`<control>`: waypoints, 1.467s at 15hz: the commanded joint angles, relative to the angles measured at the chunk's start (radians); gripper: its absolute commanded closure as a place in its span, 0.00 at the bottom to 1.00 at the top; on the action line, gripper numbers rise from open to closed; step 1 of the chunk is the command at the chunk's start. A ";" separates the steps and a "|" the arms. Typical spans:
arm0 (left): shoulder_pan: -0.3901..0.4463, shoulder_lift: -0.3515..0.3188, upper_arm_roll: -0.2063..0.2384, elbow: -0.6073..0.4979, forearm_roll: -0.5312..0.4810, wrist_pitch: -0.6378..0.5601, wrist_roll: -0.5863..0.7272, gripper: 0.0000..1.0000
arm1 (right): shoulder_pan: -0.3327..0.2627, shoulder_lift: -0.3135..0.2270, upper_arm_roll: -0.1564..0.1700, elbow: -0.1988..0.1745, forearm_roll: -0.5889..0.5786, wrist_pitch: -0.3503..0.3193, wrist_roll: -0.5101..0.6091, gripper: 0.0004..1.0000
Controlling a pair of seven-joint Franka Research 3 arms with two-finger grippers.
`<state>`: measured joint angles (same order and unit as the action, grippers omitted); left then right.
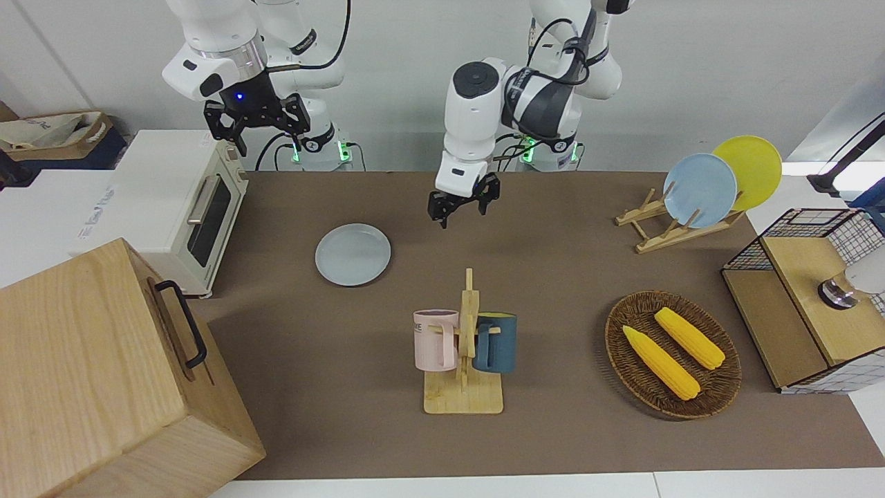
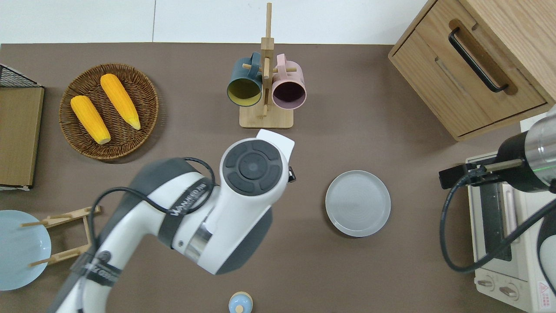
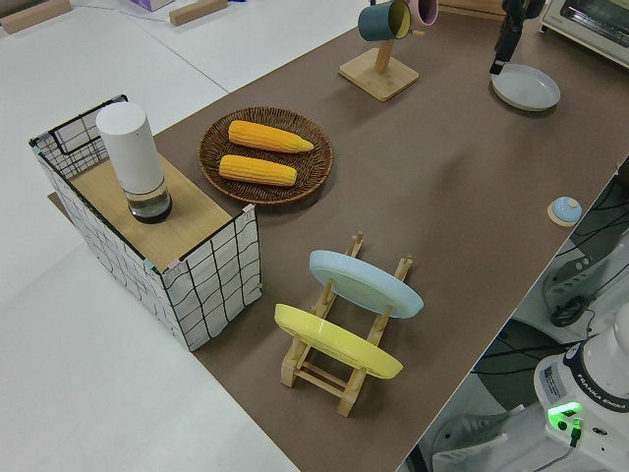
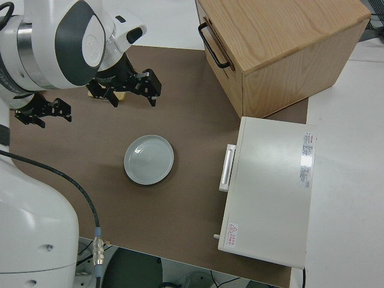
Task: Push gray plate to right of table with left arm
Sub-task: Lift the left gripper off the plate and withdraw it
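Observation:
The gray plate (image 1: 352, 254) (image 2: 358, 203) (image 4: 149, 159) (image 3: 526, 87) lies flat on the brown table (image 1: 553, 443), toward the right arm's end and close to the toaster oven. My left gripper (image 1: 462, 207) (image 4: 131, 96) hangs open and empty well above the table. It is a short way from the plate, on the left arm's side, and does not touch it. In the overhead view the arm's wrist hides the fingers. The right arm is parked, its gripper (image 1: 254, 135) open.
A wooden mug stand (image 1: 464, 346) with a pink and a dark blue mug stands farther from the robots. A toaster oven (image 1: 173, 207) and a wooden cabinet (image 1: 104, 373) fill the right arm's end. A corn basket (image 1: 673, 354), a plate rack (image 1: 681, 225) and a wire crate (image 1: 809, 304) sit toward the left arm's end.

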<state>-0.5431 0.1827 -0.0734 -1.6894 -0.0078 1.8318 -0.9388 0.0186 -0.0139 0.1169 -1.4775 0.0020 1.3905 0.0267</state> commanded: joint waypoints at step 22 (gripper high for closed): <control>0.594 -0.207 -0.003 -0.022 -0.006 -0.212 0.750 0.00 | -0.020 -0.003 0.013 0.008 0.010 -0.015 0.001 0.02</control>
<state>0.0241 0.0341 -0.0645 -1.6113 -0.0180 1.5581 -0.2237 0.0186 -0.0139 0.1169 -1.4775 0.0020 1.3905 0.0267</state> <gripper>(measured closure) 0.004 0.013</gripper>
